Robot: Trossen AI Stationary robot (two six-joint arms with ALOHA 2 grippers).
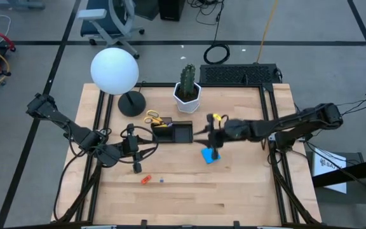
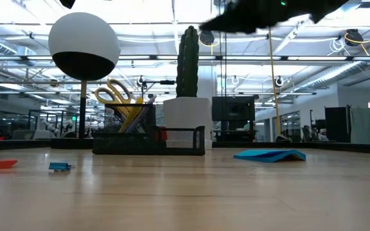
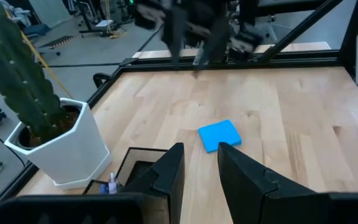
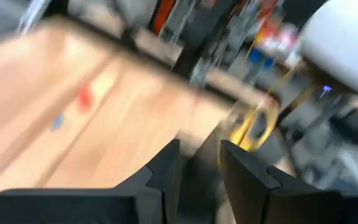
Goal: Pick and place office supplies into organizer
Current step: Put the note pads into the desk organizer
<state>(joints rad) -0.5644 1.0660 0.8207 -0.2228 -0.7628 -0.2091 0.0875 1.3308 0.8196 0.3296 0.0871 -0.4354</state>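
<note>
No legible writing or brand marks observed. Organizer (image 1: 173, 132) holds the yellow-handled scissors (image 1: 152, 119) upright in its end compartment; the other compartments' contents cannot be told. Right gripper (image 1: 211, 135), fingers slightly apart and empty, is raised just beside the organizer, blue sticky-note pad (image 1: 210, 154) directly below it. Left gripper (image 1: 134, 145), fingers parted, empty, sits on the organizer's opposite side, red-orange piece (image 1: 146, 179) nearby.

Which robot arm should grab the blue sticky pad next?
Probably the right one. Its tool hangs high above the blue sticky pad, beside the organizer. The left tool sits farther off, nearer the small red-orange piece.
</note>
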